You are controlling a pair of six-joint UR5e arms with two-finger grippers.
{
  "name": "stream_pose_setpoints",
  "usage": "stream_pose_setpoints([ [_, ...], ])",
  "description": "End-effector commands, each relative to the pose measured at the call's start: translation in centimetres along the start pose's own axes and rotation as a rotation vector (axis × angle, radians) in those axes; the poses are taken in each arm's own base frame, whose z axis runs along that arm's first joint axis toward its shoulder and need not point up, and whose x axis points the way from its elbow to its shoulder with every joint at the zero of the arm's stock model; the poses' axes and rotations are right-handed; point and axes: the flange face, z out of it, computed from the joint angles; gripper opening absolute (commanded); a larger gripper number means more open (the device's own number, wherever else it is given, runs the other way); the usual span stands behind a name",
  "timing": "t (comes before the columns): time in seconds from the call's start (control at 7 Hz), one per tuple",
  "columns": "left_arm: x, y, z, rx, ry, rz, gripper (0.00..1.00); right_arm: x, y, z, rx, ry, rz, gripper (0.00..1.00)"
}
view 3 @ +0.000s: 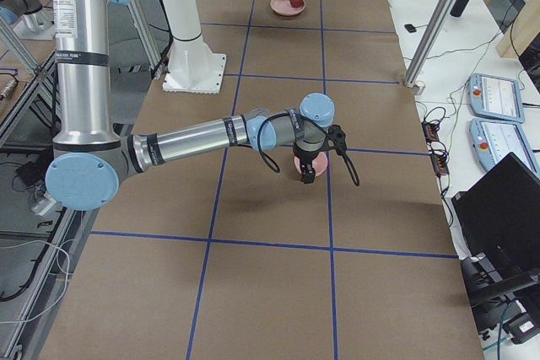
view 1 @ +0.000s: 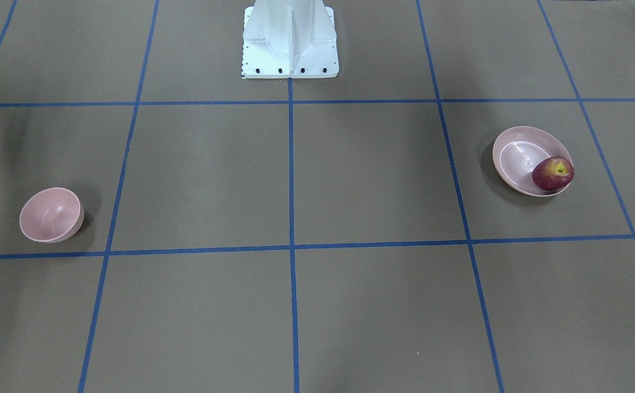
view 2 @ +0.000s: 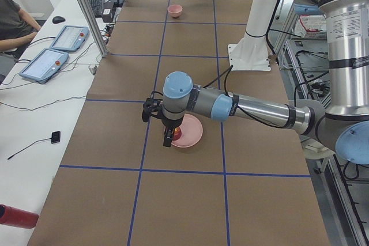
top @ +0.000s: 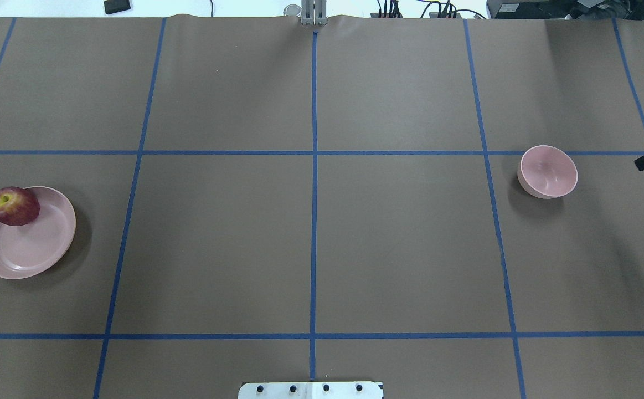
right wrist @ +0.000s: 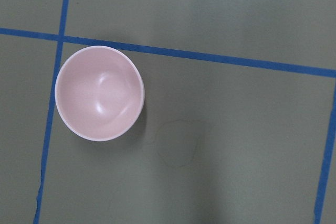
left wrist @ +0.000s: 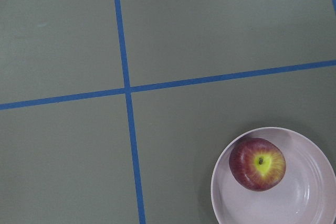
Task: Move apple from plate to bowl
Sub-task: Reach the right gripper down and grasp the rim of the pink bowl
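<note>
The dark red apple [view 1: 552, 173] lies on the far rim side of the wide pink plate [view 1: 516, 158], on the robot's left. It also shows in the overhead view [top: 14, 206] and the left wrist view [left wrist: 257, 163], on the plate [left wrist: 299, 205]. The small deep pink bowl [top: 549, 172] stands empty on the robot's right and shows in the right wrist view [right wrist: 98, 93]. My left gripper [view 2: 167, 138] hangs above the plate. My right gripper [view 3: 306, 176] hangs above the bowl. I cannot tell whether either is open or shut.
Blue tape lines [top: 314, 166] split the brown table into squares. The white robot base [view 1: 289, 43] stands at the table's middle edge. An operator [view 2: 11, 24], tablets and an aluminium post [view 2: 86, 10] stand along the far side.
</note>
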Motion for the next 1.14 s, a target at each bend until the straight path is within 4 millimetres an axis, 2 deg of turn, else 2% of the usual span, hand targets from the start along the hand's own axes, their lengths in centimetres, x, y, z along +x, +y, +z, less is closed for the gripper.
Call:
stream_pose_setpoints([
  [0.0, -0.3, -0.1, 0.4, -0.004, 0.000, -0.024, 0.98, -0.2, -2.3, 8.6, 0.027, 0.029, -0.182, 1.00],
  [0.14, -0.5, -0.2, 0.5, -0.007, 0.001, -0.029, 0.98, 0.2, -2.6, 10.1, 0.053, 0.018, -0.141, 1.00],
  [0.29, -0.4, -0.2, 0.5, -0.005, 0.003, -0.026, 0.98, -2.0, -4.3, 9.9, 0.068, 0.000, -0.042, 1.00],
  [0.57, -0.3, -0.3, 0.4, -0.001, 0.003, -0.023, 0.98, -2.5, -4.3, 11.7, 0.051, 0.023, -0.003, 1.00],
  [0.71, -0.2, -0.4, 0.3, 0.000, 0.008, -0.021, 0.98, -2.1, -4.5, 12.2, 0.043, 0.030, 0.004, 0.99],
  [0.86, -0.1, -0.4, 0.3, 0.001, 0.008, -0.019, 0.98, -1.6, -4.3, 12.7, 0.033, 0.032, 0.013, 0.61],
  [1.0, -0.1, -0.4, 0.2, 0.002, 0.009, -0.018, 0.98, -1.4, -4.3, 12.8, 0.029, 0.032, 0.021, 0.16],
])
